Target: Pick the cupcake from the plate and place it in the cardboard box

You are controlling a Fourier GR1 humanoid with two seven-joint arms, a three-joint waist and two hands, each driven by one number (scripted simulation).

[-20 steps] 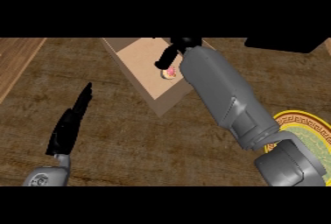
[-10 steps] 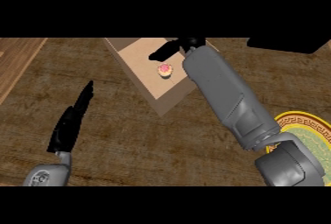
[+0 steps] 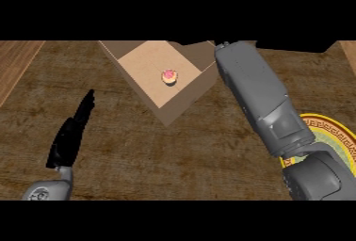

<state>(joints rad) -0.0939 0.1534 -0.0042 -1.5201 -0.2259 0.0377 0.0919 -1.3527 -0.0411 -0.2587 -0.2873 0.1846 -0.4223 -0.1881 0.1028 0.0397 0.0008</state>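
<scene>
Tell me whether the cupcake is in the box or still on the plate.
In the box: the cupcake sits on the cardboard box floor, apart from the plate.

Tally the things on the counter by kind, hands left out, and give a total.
Cupcake: 1, inside the box
Cardboard box: 1
Plate: 1, at the view's right edge, partly hidden by the right forearm
Black object: 1, at the counter's far right
Total: 4
</scene>
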